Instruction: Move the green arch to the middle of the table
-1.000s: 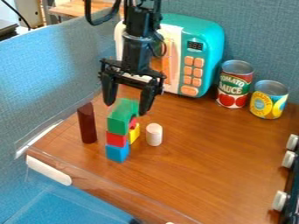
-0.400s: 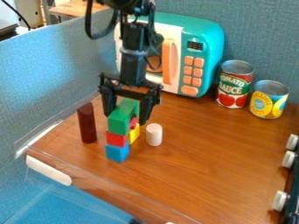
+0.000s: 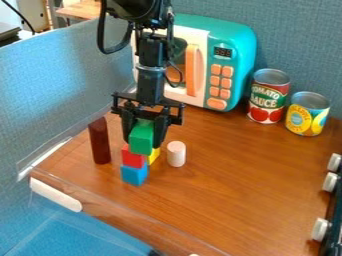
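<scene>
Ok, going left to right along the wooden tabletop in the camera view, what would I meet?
Dark red cylinder, green arch above red block and blue block, white cylinder, red-and-green can, yellow-and-blue can.

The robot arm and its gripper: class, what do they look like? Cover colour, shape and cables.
The arm is black and jointed, with a slim lower section. A thick black cable loops beside it. The gripper is also black, with a wide crossbar and two chunky fingers.

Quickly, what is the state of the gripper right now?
Gripper: closed on the green arch, one finger at each side.
</scene>
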Controlling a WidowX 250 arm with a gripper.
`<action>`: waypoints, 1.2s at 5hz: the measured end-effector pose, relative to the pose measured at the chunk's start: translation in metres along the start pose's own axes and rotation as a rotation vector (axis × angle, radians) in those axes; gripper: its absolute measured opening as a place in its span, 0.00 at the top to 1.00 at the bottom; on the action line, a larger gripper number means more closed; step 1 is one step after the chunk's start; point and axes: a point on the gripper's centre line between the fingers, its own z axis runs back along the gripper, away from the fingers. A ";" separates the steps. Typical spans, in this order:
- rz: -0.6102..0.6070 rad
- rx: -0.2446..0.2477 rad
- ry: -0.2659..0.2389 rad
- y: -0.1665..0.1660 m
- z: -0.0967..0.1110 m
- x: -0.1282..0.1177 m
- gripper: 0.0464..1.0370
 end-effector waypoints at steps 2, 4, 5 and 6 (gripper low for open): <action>0.047 0.005 -0.165 -0.029 0.057 -0.020 0.42; -0.068 0.018 -0.111 -0.096 0.051 -0.059 0.42; -0.201 0.045 -0.015 -0.101 0.008 -0.047 0.42; -0.278 0.059 0.034 -0.081 -0.014 -0.039 0.42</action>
